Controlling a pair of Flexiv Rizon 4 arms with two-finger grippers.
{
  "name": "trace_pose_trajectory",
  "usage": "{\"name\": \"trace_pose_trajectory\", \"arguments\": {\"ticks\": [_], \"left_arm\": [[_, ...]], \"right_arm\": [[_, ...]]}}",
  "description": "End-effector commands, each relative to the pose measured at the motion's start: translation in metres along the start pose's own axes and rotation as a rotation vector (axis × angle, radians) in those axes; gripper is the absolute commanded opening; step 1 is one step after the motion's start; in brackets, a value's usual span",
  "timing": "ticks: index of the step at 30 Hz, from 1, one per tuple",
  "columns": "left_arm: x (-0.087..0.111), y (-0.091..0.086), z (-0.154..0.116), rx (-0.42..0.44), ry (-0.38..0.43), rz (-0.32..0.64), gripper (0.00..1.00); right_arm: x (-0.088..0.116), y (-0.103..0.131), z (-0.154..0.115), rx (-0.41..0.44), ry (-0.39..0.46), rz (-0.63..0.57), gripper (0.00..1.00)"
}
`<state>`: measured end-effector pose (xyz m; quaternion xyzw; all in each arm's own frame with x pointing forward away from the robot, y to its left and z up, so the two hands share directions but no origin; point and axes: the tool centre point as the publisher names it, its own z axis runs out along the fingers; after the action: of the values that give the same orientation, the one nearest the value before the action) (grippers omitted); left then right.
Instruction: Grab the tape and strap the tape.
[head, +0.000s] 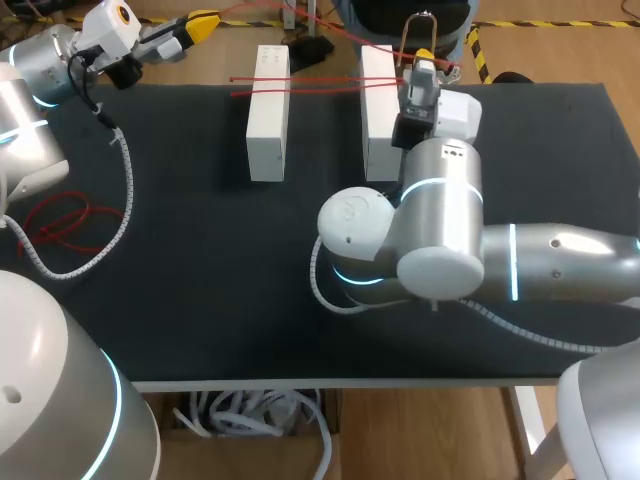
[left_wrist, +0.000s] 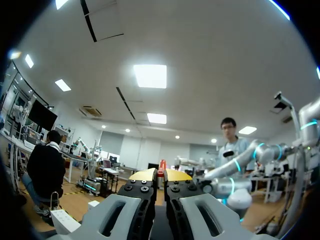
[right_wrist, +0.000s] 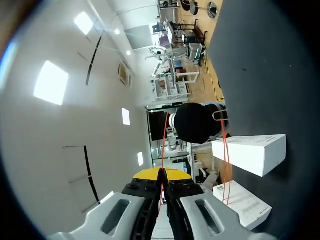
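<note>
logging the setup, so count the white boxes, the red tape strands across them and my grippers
white boxes: 2
red tape strands across the boxes: 2
grippers: 2
total: 6

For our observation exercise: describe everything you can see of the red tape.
The red tape is thin and cord-like. Two near-parallel strands lie stretched across the tops of both white boxes. The right gripper is shut on one strand, and the left gripper pinches a red bit between its tips.
</note>
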<state>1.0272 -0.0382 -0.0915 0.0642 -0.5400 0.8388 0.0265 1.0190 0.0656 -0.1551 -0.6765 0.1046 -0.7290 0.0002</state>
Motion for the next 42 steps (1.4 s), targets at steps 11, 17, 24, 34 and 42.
{"name": "trace_pose_trajectory", "arguments": {"ticks": [11,17,24,34,42], "left_arm": [[0.000,0.000,0.000,0.001,0.001,0.000,0.00],[0.000,0.000,0.000,0.001,0.001,0.000,0.00],[0.000,0.000,0.000,0.001,0.001,0.000,0.00],[0.000,0.000,0.000,0.001,0.001,0.000,0.00],[0.000,0.000,0.000,0.001,0.001,0.000,0.00]], "right_arm": [[0.003,0.003,0.001,0.006,-0.007,-0.002,0.00],[0.010,-0.006,-0.004,0.002,0.039,-0.053,0.00],[0.018,-0.014,-0.006,0.020,0.102,-0.139,0.00],[0.030,-0.012,-0.003,0.017,0.177,-0.288,0.00],[0.032,-0.008,-0.001,0.022,0.173,-0.295,0.00]]}}
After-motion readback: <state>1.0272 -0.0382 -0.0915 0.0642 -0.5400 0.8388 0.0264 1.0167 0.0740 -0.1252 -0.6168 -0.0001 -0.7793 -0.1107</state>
